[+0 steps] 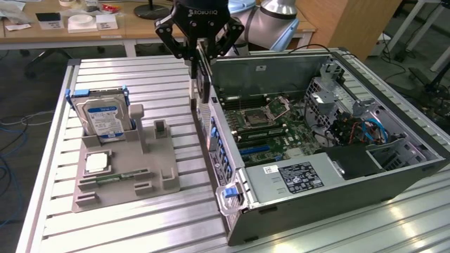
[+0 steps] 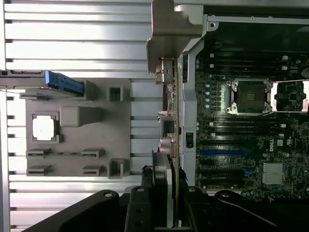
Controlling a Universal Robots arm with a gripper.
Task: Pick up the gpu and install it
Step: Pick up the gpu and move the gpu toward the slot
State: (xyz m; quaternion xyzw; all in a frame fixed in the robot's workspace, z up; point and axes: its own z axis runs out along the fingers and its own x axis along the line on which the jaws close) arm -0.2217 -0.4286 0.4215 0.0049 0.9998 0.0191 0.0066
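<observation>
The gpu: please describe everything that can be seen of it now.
The gpu is a thin, flat, dark card, held upright and edge-on between the fingers of the gripper. It hangs above the port-side wall of the open computer case, not seated in any slot. In the wrist view a grey metal bracket shows at its far end.

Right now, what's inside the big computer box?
Inside the computer box: a green circuit board with an empty chip socket, blue cables and a grey power box, which hides whatever lies under it.
</observation>
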